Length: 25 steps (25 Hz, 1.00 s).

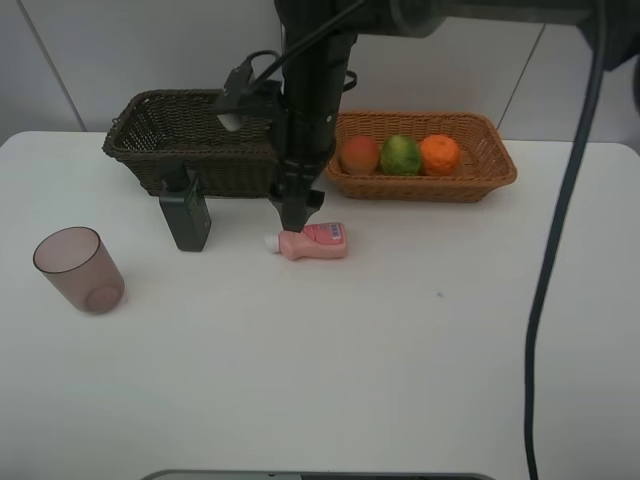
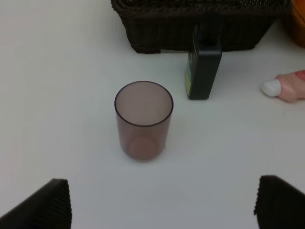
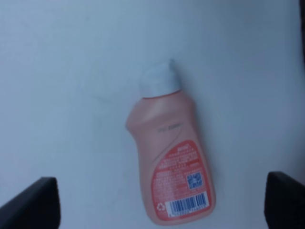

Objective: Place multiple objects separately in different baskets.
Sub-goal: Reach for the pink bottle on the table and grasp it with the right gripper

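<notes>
Right wrist: R hand (image 3: 157,202) spread wide over pink bottle (image 3: 169,167), which lies flat on counter (image 3: 71,95), fingers either side, not touching. L hand (image 2: 159,205) spread too, cup (image 2: 143,119) upright ahead. Green bottle (image 2: 205,67) stands just beside dark basket (image 2: 190,24). Tan basket (image 1: 495,165) holds 3 fruits (image 1: 401,154).

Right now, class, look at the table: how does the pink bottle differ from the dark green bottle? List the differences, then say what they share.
The pink bottle lies on its side; the dark green bottle stands upright. The pink bottle is rounded with a white cap; the dark green bottle is boxy with a dark cap. Both rest on the table.
</notes>
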Each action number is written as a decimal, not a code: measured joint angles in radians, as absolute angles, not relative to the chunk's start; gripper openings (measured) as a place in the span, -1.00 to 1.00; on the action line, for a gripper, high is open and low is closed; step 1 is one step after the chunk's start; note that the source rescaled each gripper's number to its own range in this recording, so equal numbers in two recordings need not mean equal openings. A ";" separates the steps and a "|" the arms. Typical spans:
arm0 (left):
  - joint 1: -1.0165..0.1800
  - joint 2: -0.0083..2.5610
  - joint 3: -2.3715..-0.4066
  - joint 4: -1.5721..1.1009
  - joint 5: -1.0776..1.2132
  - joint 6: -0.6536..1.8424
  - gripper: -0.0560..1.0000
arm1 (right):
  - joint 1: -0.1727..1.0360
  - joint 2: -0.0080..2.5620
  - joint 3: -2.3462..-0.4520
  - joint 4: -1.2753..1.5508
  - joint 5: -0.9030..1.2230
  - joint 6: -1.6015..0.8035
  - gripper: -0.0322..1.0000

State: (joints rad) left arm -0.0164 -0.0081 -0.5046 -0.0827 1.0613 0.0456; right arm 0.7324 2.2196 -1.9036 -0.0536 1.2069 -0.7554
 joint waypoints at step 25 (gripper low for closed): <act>-0.016 -0.008 -0.505 -0.083 1.061 0.046 0.99 | 0.669 2.248 -1.645 -0.141 0.872 -0.770 0.78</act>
State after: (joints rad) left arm -0.0164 -0.0081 -0.5046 -0.0827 1.0613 0.0456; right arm 0.6691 2.2481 -1.6448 -0.1406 0.8721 -0.7701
